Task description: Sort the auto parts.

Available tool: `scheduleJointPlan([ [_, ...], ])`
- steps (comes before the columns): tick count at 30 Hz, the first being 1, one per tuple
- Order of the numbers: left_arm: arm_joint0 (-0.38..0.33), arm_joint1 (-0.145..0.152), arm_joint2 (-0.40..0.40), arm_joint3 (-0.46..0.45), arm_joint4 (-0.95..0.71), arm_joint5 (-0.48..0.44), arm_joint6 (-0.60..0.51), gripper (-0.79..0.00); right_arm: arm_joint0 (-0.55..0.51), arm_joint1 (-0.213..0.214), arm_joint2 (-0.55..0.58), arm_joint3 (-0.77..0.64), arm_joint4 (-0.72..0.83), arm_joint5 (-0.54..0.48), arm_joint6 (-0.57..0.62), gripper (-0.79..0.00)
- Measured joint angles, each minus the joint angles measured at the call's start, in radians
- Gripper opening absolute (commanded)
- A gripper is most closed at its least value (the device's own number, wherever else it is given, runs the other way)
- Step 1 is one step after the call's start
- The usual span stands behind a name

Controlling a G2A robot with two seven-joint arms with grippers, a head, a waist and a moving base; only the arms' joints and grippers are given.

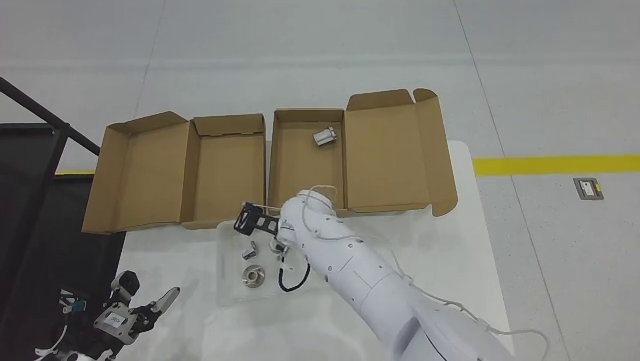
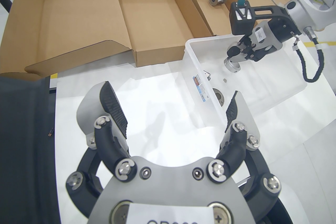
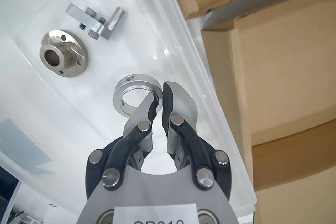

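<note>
Low in the top view, the right gripper [image 3: 159, 100] pinched 1 silver ring [image 3: 135, 78] in the clear bin [image 3: 168, 33]; the left gripper [image 2: 170, 89] was spread. Next, probably: lift it into a box [image 1: 300, 176].

Left gripper [image 2: 170, 93] spread wide, right gripper [image 3: 160, 97] pinched tight.

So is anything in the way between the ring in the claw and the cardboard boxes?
Yes. The right claw holds the ring inside the clear bin, so the bin's wall and the front walls of the boxes stand between. Lifting over should clear them.
</note>
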Motion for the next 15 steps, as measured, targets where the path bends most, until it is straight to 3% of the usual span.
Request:
scheduleJointPlan([
  [9,0.000,0.000,0.000,0.000,0.000,0.000,0.000,0.000,-0.016,0.018,0.000,-0.152,-0.058,0.005,0.001,-0.785],
  [15,0.000,0.000,0.000,0.000,0.000,0.000,0.000,0.000,-0.030,0.061,0.052,-0.290,-0.111,0.108,-0.021,-0.785],
])
